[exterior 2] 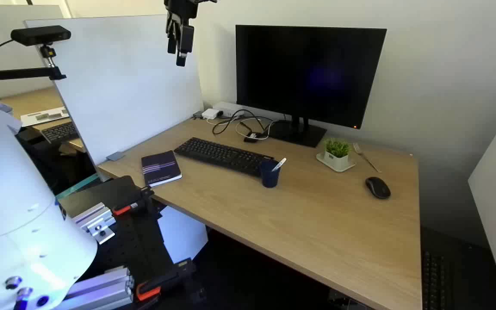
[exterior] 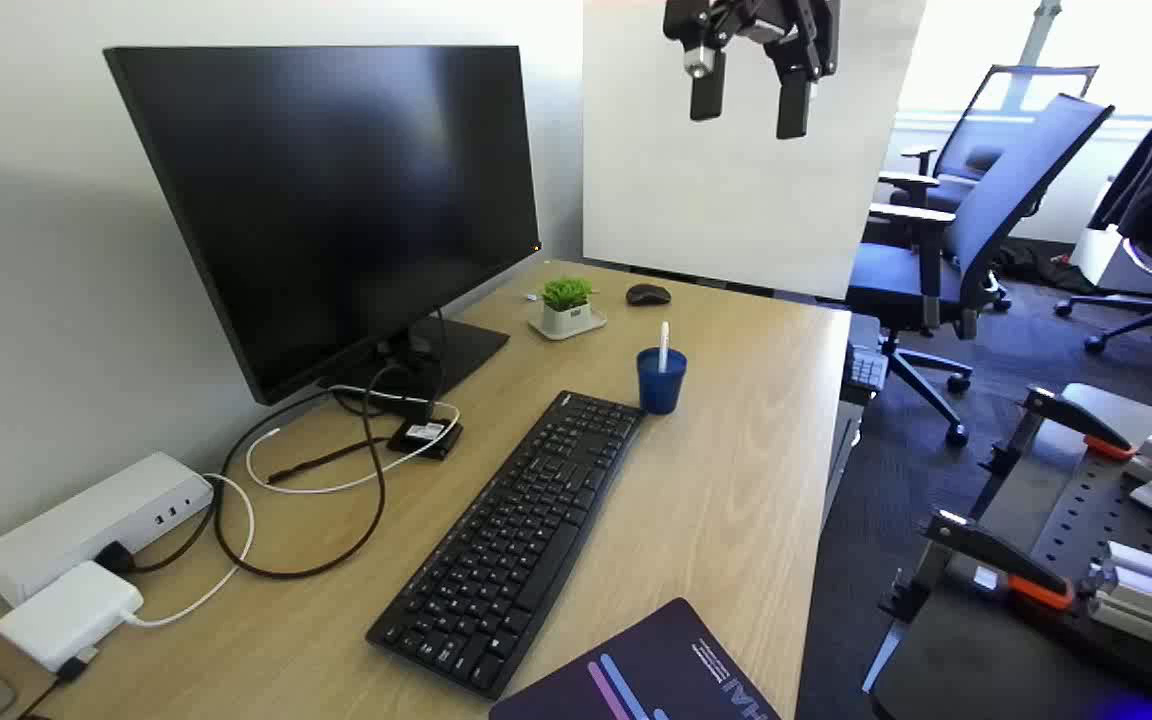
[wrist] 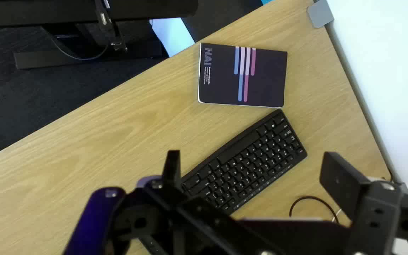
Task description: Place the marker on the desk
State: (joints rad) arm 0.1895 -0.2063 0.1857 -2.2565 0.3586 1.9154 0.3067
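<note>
Can see the gripper (exterior: 750, 108) hanging high above the desk (exterior: 736, 470), well apart from everything on it. In the wrist view, see the fingers (wrist: 172, 166) spread wide, with nothing held between them. Find the marker (exterior 2: 279, 164) in the blue cup (exterior 2: 269, 177), with its pale upper part sticking out at a tilt in an exterior view; cannot make out the lower part, hidden inside. Find the cup standing on the desk by one end of the keyboard (exterior: 516, 540), but cannot tell of any contact between the two. Just beside the keyboard's opposite end, notice the notebook (wrist: 243, 76) lying flat. Behind the keyboard, pick out the monitor (exterior: 366, 200) on its stand (exterior 2: 297, 135) and a loose tangle of cables (exterior: 286, 575), trailing toward a white power strip (exterior: 101, 520). Toward the desk's other end, spot the plant (exterior 2: 336, 147) on its white saucer (exterior: 597, 321), the fork (exterior 2: 367, 159) just beside it and the mouse (exterior 2: 378, 187) nearby. Along the notebook's end of the desk, see a white panel (exterior 2: 131, 86) upright and, off the desk, the robot's white base (exterior 2: 28, 193).
</note>
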